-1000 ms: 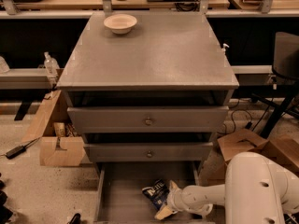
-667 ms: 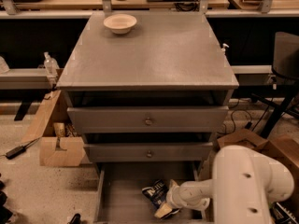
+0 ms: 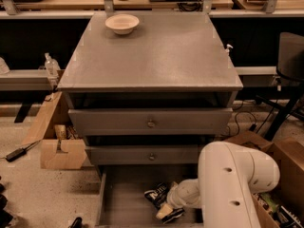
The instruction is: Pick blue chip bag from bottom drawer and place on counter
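The blue chip bag [image 3: 156, 195] lies crumpled on the floor of the open bottom drawer [image 3: 122, 204], right of its middle. My gripper [image 3: 166, 210] reaches into the drawer from the right and sits right at the bag's near right side, touching or nearly touching it. My arm's large white housing [image 3: 235, 186] covers the drawer's right part. The counter [image 3: 152, 56] is the flat grey cabinet top above.
A cream bowl [image 3: 122, 23] stands at the counter's far left. Two knobbed drawers [image 3: 151, 123] are shut above the open one. Cardboard boxes [image 3: 59, 151] stand on the floor at the left, more boxes at the right [image 3: 285, 175]. Wooden benches run behind.
My arm's white housing has swung left and up, covering more of the drawer's right side. The gripper has stayed at the bag, which has not visibly moved.
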Robot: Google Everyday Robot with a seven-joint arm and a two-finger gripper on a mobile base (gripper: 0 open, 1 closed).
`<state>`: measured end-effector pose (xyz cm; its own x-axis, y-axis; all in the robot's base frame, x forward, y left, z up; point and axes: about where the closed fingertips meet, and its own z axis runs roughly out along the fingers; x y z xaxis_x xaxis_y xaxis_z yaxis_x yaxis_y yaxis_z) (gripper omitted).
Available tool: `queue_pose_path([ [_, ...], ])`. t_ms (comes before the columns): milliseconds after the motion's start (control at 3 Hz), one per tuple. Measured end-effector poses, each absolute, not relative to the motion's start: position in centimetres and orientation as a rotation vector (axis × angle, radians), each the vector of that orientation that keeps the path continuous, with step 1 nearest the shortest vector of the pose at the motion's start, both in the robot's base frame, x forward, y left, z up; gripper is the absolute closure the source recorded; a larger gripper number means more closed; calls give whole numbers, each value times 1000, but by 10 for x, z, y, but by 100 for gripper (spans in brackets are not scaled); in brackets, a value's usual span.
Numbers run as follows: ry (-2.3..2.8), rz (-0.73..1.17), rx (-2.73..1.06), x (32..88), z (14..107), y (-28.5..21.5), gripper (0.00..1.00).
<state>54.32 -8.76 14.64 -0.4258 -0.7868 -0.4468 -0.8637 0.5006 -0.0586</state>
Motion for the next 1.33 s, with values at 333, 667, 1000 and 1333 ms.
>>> queue_pose_path([
  [333,2361,283,-1358,541,130,-87,17],
  [667,2360,285,-1358,541,129,-85,40],
  [1000,2360,288,-1360,540,128,-84,63],
  [1333,2361,291,-1361,539,127,-83,86],
])
